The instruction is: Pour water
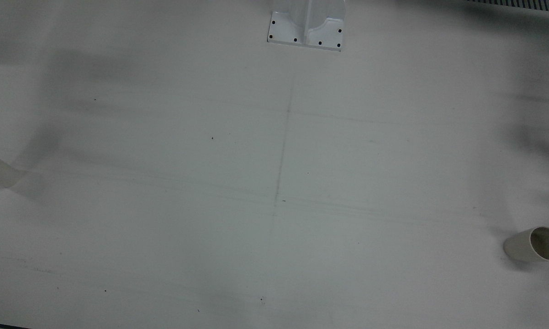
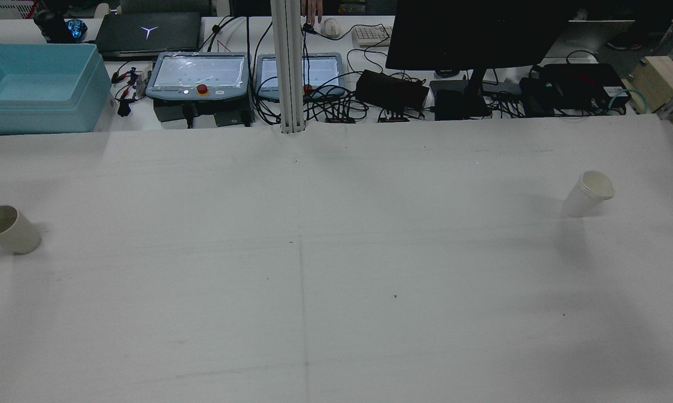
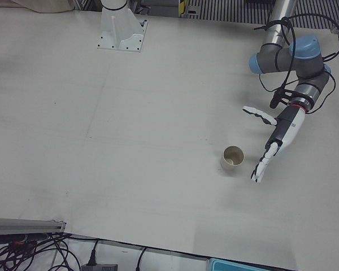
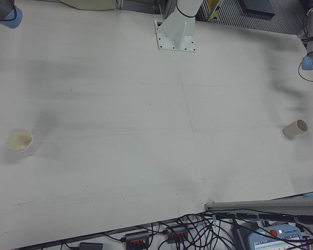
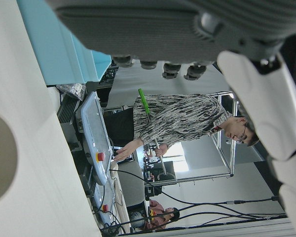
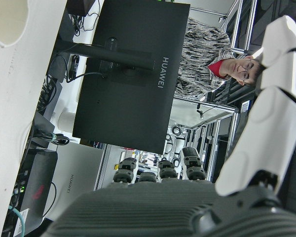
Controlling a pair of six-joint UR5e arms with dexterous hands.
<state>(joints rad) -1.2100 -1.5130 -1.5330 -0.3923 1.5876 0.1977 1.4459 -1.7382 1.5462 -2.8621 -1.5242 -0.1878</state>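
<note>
My left hand [image 3: 274, 138] hangs just beside the left cup [image 3: 233, 158], its fingers [image 3: 259, 116] spread and holding nothing; the cup stands upright on the table [image 3: 130, 141], well over toward the left edge. The right cup [image 2: 588, 193] stands far across the table toward the right side, near the back edge in the rear view. My right hand [image 6: 266, 118] appears only in its own camera; the visible fingers [image 6: 281, 44] hold nothing, but whether they are spread I cannot tell. Neither cup is grasped, so I judge the step in hand to be the approach and grasp. Procedure for the left side: bring the palm level with the middle of the cup wall, keep the fingers apart until they stand on both sides of it, then close evenly. A paper cup of this kind is likely to be light and will probably tip or crush under a one-sided push. Clearance: the middle of the table between the two cups is bare and is the best place to bring them together for pouring. Outward of each cup some table is left, but I should draw each cup inward, away from the edges.
</note>
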